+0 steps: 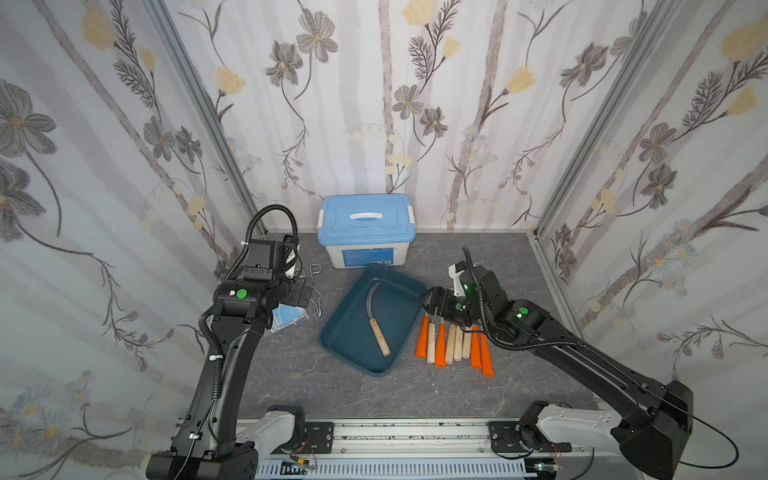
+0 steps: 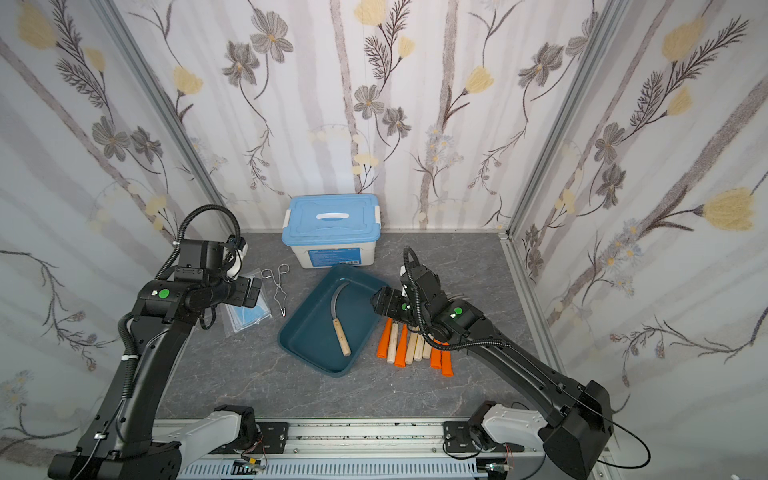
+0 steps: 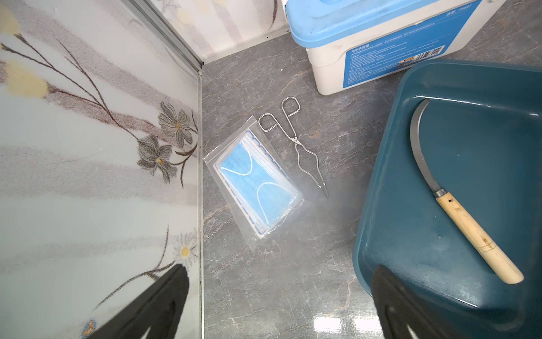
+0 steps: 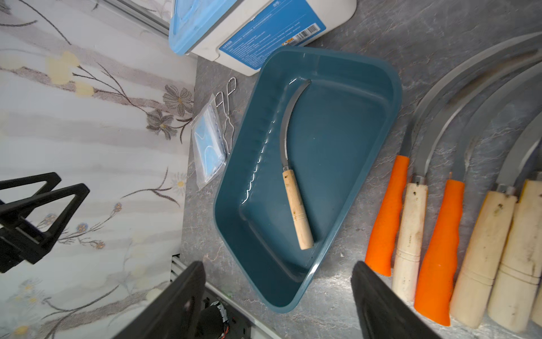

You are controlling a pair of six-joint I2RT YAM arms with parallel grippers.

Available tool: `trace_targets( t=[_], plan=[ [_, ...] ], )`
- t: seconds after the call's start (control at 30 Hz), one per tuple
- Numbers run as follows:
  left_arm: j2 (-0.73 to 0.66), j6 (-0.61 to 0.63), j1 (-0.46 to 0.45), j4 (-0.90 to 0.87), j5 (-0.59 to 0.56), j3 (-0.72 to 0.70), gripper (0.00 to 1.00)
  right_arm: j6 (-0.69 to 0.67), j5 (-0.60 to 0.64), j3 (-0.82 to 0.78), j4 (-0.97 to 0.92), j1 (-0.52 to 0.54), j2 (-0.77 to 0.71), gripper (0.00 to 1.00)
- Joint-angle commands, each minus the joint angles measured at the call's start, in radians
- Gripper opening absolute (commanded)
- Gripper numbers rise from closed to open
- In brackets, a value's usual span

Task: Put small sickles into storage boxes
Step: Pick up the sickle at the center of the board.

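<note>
The grey, marble-veined worktop [image 1: 291,382] carries everything. At its back stands a white box [image 1: 365,253] of matt plastic. Both top views show its light-blue lid, while the wrist views show mostly its labelled front.

In front of it the teal tray [image 1: 353,328] sits askew. It is glossy plastic with rounded corners and low sloping walls. The right gripper [image 4: 278,265] hangs at the tray's right rim with its jaws spread wide and nothing between them. The left gripper [image 3: 280,273] is likewise parted and empty, above the worktop left of the tray.

A row of sickles [image 1: 451,345] lies on the worktop just beside the tray's right wall, with orange plastic and pale wooden handles packed together. In both top views the right arm covers their blades; only the right wrist view shows the curved grey metal.

One sickle [image 1: 380,338] with a wooden handle lies flat inside the tray. The left wrist view shows its metal collar and turned grooves.

A clear packet of face masks [image 3: 258,182] lies left of the tray, touching thin wire tongs [image 2: 279,291]. In a top view the left arm hides most of both.
</note>
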Motion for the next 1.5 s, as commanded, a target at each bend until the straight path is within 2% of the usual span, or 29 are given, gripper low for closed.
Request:
trace_targets(
  t=[0.0, 0.2, 0.3, 0.4, 0.6, 0.9, 1.47],
  plan=[
    [-0.005, 0.006, 0.001, -0.009, -0.003, 0.009, 1.0, -0.062, 0.093, -0.025, -0.103, -0.035, -0.021, 0.79],
    [-0.012, -0.017, 0.001, -0.005, 0.005, 0.01, 1.0, -0.025, 0.12, -0.189, -0.156, -0.144, -0.142, 0.75],
    [-0.004, -0.029, -0.002, -0.04, 0.064, -0.002, 1.0, 0.009, 0.151, -0.257, -0.172, -0.17, -0.187, 0.73],
    [0.013, -0.029, -0.009, -0.051, 0.066, 0.004, 1.0, 0.044, 0.172, -0.313, -0.195, -0.203, -0.208, 0.73],
    [0.026, -0.031, -0.01, -0.032, 0.084, 0.021, 1.0, 0.051, 0.086, -0.445, -0.188, -0.341, -0.221, 0.73],
    [0.037, 0.025, -0.01, -0.009, 0.07, 0.046, 1.0, -0.033, 0.076, -0.433, -0.225, -0.438, -0.122, 0.72],
    [-0.034, 0.015, -0.01, 0.02, 0.06, -0.031, 1.0, -0.186, 0.152, -0.33, -0.26, -0.46, 0.12, 0.62]
  ],
)
